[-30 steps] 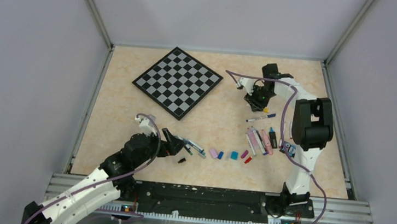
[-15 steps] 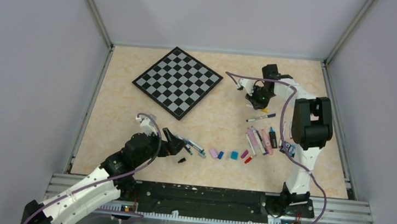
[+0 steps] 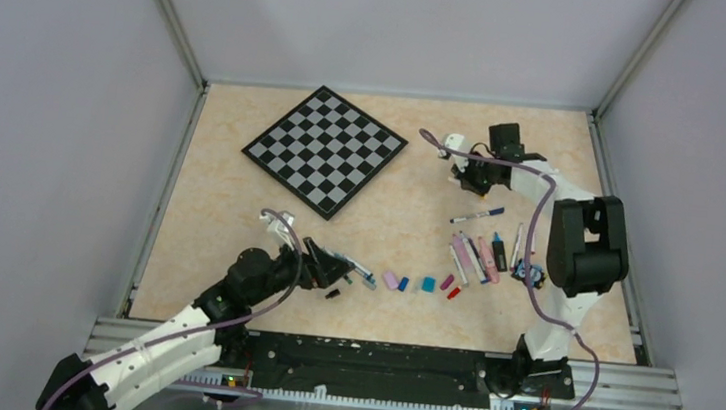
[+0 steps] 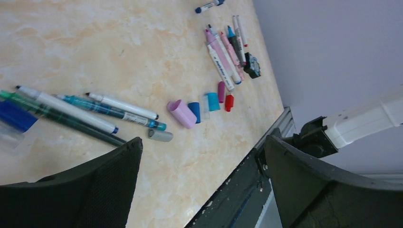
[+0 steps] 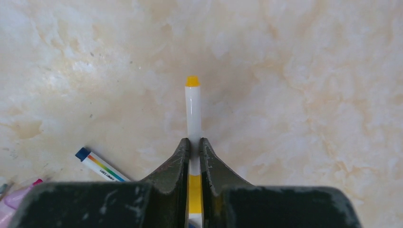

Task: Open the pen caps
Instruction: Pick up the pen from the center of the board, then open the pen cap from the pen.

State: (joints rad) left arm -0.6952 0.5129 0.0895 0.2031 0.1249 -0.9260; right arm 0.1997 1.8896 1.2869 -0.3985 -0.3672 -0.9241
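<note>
The right gripper (image 5: 194,142) is seen clamped on a thin white pen (image 5: 192,111). The pen's yellow rear end points away from the fingers over bare marbled tabletop (image 3: 407,224) in the far right part of the table, with open surface on both sides of it. A blue-capped pen (image 5: 97,164) lies just off to one side. The left gripper (image 4: 202,142) is held with its jaws wide apart, gripping nothing, above several uncapped pens (image 4: 109,110) near the table's front edge. Loose caps are lined up beside those pens — a grey cap (image 4: 160,135), a lilac cap (image 4: 181,113), a blue cap (image 4: 194,111), a teal cap (image 4: 212,101), a pink cap (image 4: 221,91) and a red cap (image 4: 229,102) — close to the front rail (image 3: 375,352). A cluster of highlighters and pens (image 4: 223,57) is laid toward the right edge. The checkered board (image 3: 325,149) is set at the far left, and a broad bare strip is left between the two.
</note>
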